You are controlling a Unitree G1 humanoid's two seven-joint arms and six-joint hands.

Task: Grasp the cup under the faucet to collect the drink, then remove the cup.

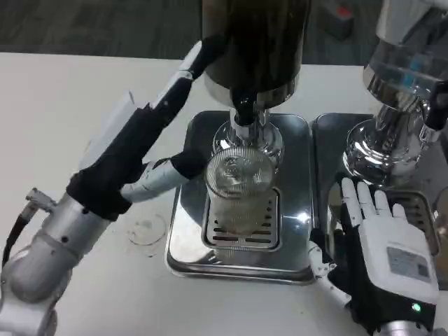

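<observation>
— What's in front of you?

— A white surface with a steel tray on it. The cup stands upright on the tray's grate, right under the faucet of the dark dispenser.

— Which way does it lie from you?

— Just to the right of my left robot hand, its long axis vertical. That hand is the nearer one: whether its thumb tip is touching the cup, I can't tell.

— How open?

— Spread wide, holding nothing; the long fingers reach up past the dispenser's side. My right robot hand lies flat, fingers together, beside a second tray, gripping nothing.

— Next?

— I judge I must reach on to the faucet.
</observation>
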